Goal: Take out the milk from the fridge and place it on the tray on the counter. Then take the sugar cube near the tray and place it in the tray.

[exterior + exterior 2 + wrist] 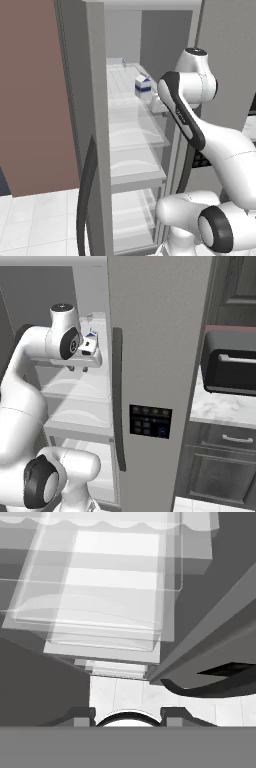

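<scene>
Reaching toward the open fridge [95, 125], the white arm holds its claw [77, 369] in front of the clear glass shelves, over the floor. The claw points down. Its two dark fingertips [82, 715] stand a little apart, and nothing is between them, so it is not pinching anything.

The milk [142, 85] is a small white carton with a blue band. It stands up straight on the top shelf, just behind the claw and a bit higher, close beside the wrist. From the right base view the milk [90, 342] peeks out right next to the hand. It is not between the fingers.

Behind the claw, the glass shelves are stacked one under another, and far under the claw is the white tiled floor [125, 692].

Off to the claw's right is the grey fridge door [150, 331] with a long dark handle [117, 396] and a small dark button panel [150, 421]. Farther right than that, well away from the claw, is the white marble counter [215, 406] with a dark box-like oven [230, 366] sitting on it.
</scene>
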